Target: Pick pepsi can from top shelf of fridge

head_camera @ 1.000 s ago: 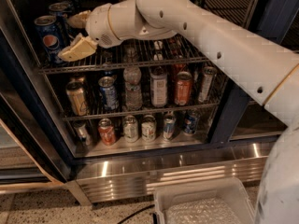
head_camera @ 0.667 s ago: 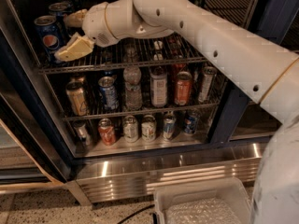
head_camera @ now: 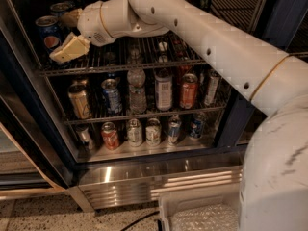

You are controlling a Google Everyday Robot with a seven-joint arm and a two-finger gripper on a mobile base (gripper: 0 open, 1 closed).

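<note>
The pepsi can [head_camera: 46,33], blue with a silver lid and a round logo, stands at the front left of the top shelf [head_camera: 144,61], a chrome wire rack in the fridge [head_camera: 30,121]. My gripper [head_camera: 65,32] is inside the fridge just right of the can, at can height. Its tan fingers [head_camera: 70,48] are spread, one low in front of the can and one higher behind it. The can's right side is partly hidden by them. My white arm reaches in from the right.
More blue cans [head_camera: 61,7] stand behind the pepsi can. The middle rack holds cans and bottles [head_camera: 136,91]; the lowest tier holds several cans [head_camera: 153,131]. A ribbed steel base [head_camera: 159,179] and a white tray [head_camera: 202,215] lie below. The door frame [head_camera: 240,119] stands at right.
My gripper has moved a little to the left and deeper along the top shelf, closer to the pepsi can. The can has not moved.
</note>
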